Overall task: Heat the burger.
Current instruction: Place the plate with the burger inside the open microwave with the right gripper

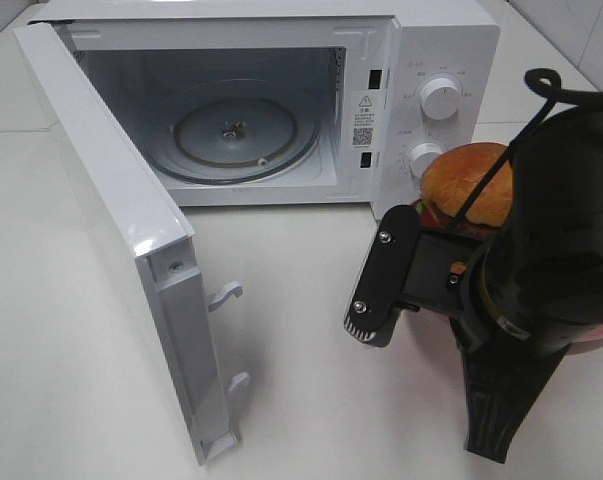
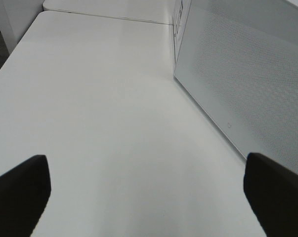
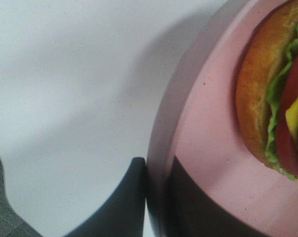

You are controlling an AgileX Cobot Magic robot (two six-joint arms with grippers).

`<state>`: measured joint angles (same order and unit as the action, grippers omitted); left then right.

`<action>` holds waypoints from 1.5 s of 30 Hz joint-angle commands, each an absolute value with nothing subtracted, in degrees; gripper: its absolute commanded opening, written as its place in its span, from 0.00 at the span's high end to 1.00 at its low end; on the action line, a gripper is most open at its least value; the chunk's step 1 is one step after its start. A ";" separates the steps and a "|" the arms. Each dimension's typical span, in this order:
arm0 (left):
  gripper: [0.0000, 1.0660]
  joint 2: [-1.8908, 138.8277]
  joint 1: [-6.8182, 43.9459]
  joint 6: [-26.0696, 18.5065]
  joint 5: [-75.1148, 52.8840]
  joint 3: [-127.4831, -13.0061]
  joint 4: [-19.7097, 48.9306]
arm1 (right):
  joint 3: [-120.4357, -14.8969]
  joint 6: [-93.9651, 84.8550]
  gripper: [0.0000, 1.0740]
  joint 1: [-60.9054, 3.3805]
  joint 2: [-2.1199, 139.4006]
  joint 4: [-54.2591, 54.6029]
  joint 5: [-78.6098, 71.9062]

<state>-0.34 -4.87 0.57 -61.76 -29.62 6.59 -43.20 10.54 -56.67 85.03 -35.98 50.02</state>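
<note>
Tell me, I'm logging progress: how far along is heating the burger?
Done: microwave door open, turntable bare. In hand: right gripper clamps the rim of the pink plate, burger on it, beside the microwave. Left: slide plate inside, shut door, turn the dial.

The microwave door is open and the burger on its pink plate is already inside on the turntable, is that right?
No. The door is open, but the burger on its pink plate is outside, by the knobs, the right hand shut on the rim. The exterior high view shows the turntable bare.
</note>
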 commanded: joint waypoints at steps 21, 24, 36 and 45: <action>0.08 -1.15 -4.58 0.74 -61.13 -29.56 6.93 | -43.09 -1.49 1.00 -57.01 84.22 -41.14 38.04; 0.08 -1.15 -4.58 0.74 -61.13 -29.56 6.93 | -43.09 -4.53 1.00 -57.01 84.22 -41.20 36.27; 0.08 -1.15 -4.58 0.74 -61.13 -29.56 6.93 | -43.09 -18.51 1.00 -57.01 84.22 -41.31 32.83; 0.08 -1.15 -4.58 0.74 -61.13 -29.56 6.93 | -43.09 -23.15 1.00 -55.46 84.22 -40.79 27.90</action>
<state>-0.34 -4.87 0.57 -61.76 -29.62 6.59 -42.86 -22.00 -55.69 85.03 -38.62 30.31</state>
